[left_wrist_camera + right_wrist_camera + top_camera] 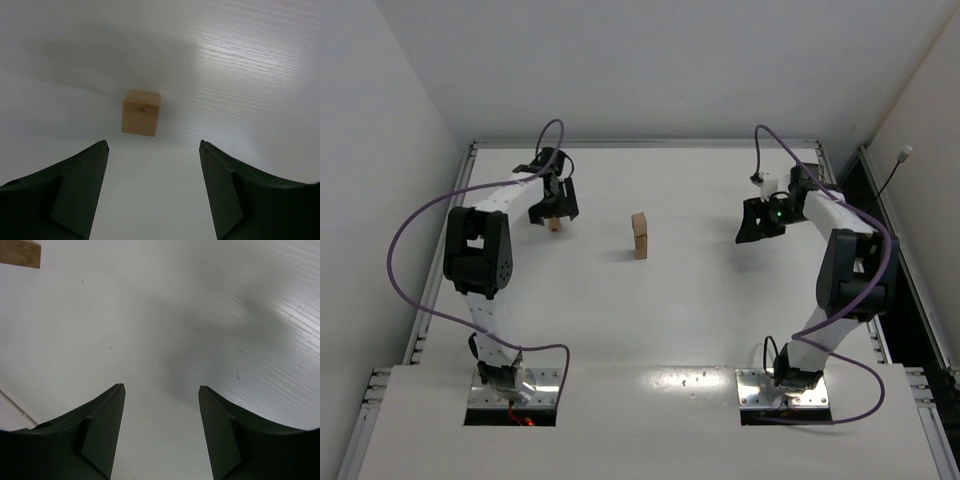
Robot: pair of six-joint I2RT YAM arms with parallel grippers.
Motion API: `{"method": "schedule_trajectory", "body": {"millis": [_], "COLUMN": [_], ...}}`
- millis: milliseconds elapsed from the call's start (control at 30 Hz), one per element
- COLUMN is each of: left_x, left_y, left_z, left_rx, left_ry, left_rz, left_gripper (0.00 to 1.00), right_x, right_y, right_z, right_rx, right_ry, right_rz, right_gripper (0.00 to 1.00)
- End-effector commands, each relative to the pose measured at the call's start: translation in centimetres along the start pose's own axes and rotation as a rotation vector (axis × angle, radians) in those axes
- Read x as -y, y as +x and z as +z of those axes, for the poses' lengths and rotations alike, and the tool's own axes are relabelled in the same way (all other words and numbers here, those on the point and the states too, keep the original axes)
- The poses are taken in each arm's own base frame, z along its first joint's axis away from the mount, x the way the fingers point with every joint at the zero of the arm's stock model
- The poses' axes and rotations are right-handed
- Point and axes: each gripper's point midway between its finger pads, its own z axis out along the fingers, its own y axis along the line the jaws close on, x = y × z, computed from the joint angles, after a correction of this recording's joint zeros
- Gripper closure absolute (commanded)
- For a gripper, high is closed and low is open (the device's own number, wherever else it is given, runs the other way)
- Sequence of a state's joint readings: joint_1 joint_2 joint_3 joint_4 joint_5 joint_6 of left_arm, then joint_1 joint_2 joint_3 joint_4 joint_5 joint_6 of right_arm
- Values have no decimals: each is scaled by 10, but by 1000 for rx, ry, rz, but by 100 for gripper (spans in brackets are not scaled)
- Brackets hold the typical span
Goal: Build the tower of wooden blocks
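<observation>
A narrow tower [640, 236] of tan wood blocks stands near the table's middle; its corner shows at the right wrist view's top left [20, 253]. One loose wooden cube [554, 225] lies on the table at the left. In the left wrist view the cube [141, 113] sits just beyond the fingertips. My left gripper [554, 207] [153, 144] is open and hovers over the cube without touching it. My right gripper [760, 222] [161, 387] is open and empty, right of the tower.
The white table [650, 320] has raised metal rails at its left edge [440, 260] and right edge [865, 260]. White walls close in behind and on both sides. Purple cables [400, 250] loop off both arms.
</observation>
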State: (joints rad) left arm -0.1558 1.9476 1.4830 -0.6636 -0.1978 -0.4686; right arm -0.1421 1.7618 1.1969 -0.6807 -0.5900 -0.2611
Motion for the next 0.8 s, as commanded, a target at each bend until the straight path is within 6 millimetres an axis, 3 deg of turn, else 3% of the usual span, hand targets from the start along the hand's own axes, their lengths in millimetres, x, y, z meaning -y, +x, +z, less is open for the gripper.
{"method": "schedule_trajectory", "body": {"millis": [0, 500, 767], "left_x": [4, -5, -6], "left_y": [-28, -18, -15], "left_z": [-5, 21, 30], "left_rx": [55, -20, -44], "left_ry": [26, 36, 45], "left_rz": [14, 31, 35], "left_gripper": [30, 35, 49], "right_x": [2, 6, 6], "right_y": [-6, -3, -3], "right_z": [1, 7, 7], "right_rx": [27, 14, 14], "right_ry": [-6, -11, -11], "right_rz": [-7, -6, -6], "right_gripper": [43, 43, 43]}}
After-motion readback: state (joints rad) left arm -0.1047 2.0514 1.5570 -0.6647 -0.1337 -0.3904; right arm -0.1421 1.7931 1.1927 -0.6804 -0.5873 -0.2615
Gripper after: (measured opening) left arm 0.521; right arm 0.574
